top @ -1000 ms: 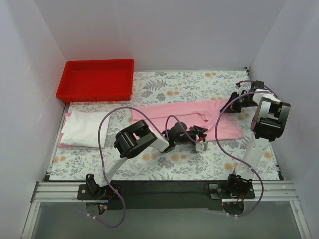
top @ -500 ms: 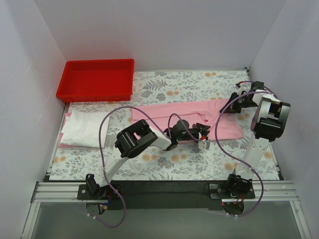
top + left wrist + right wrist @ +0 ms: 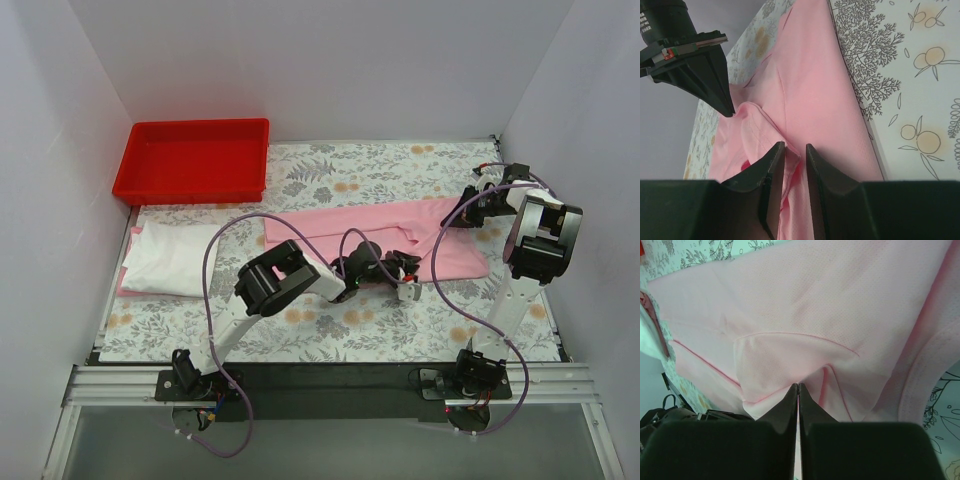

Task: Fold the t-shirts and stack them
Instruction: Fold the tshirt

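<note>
A light pink t-shirt (image 3: 350, 228) lies spread across the middle of the tablecloth. My left gripper (image 3: 404, 270) is at its near edge, and in the left wrist view (image 3: 793, 146) its jaws are nearly together with a raised fold of the shirt's hem (image 3: 790, 165) between them. My right gripper (image 3: 455, 215) is at the shirt's right part. In the right wrist view (image 3: 798, 386) its jaws are shut, with pink cloth (image 3: 805, 315) bunched at the tips. A folded white t-shirt (image 3: 168, 256) lies on folded pink cloth at the left.
A red tray (image 3: 192, 160) stands at the back left. The floral tablecloth (image 3: 380, 165) covers the table. White walls close in the left, back and right sides. The right gripper's body (image 3: 695, 65) shows close by in the left wrist view.
My left gripper has slid a little to the right along the shirt's near edge and the arm has stretched out. The right arm has not moved.
</note>
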